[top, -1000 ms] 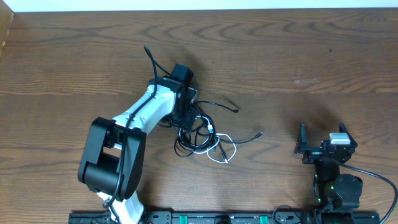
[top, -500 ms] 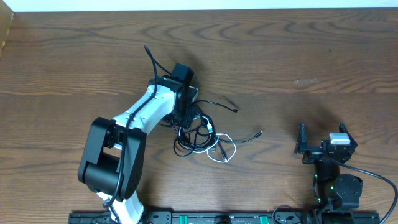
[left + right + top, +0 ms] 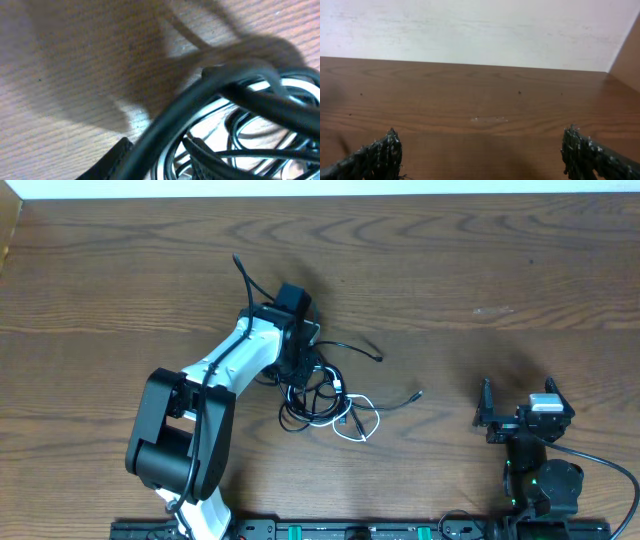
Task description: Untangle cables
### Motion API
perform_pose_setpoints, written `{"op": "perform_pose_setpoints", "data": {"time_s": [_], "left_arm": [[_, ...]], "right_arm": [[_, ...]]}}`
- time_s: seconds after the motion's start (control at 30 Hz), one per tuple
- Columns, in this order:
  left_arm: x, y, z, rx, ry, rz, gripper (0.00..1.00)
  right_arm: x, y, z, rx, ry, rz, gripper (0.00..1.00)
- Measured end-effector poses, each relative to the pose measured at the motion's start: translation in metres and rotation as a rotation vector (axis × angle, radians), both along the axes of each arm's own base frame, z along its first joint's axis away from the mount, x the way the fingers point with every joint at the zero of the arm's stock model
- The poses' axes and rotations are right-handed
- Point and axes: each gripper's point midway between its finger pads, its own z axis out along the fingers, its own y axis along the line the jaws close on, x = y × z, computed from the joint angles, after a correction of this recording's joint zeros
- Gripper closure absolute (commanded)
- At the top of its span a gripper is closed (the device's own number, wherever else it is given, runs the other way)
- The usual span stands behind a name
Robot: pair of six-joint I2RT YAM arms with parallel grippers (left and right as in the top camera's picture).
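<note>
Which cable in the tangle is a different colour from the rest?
The white cable, looping at the tangle's lower right; the other cables are black.

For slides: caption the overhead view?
Left tool down in the tangled cables; right tool open, parked apart.

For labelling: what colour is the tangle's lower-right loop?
The loop is white; overhead view is best.

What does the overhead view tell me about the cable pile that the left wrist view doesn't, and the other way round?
Overhead only: the whole pile of cables, its white loop on the side nearest the right arm, loose black ends trailing outward, the left arm reaching over the pile, and the right gripper parked well apart, jaws wide. Left wrist only: a blurred close-up of black strands crossing over white ones. Both: the cables lying on the wooden table.
</note>
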Motion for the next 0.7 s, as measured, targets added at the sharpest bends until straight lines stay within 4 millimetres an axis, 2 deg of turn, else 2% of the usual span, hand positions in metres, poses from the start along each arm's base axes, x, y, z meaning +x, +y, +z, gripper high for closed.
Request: {"op": "perform_pose_setpoints", "data": {"time_s": [0.07,0.2,0.57,0.67,0.7], "left_arm": [[-0.003,0.0,-0.003,-0.003,0.007,0.0,0.73],[-0.009,-0.001,-0.006,-0.016,0.025,0.003,0.92],[-0.009,-0.005,-0.005,-0.036,0.024,-0.004,0.92],[-0.006,-0.005,0.005,-0.042,-0.007,-0.004,0.92],[-0.002,-0.006,0.016,-0.053,-0.042,-0.005,0.93]], "right_arm": [[0.0,0.0,0.0,0.0,0.0,0.0,0.01],[0.0,0.0,0.0,0.0,0.0,0.0,0.01],[0.0,0.0,0.0,0.0,0.0,0.0,0.01],[0.0,0.0,0.0,0.0,0.0,0.0,0.01],[0.0,0.0,0.0,0.0,0.0,0.0,0.01]]}}
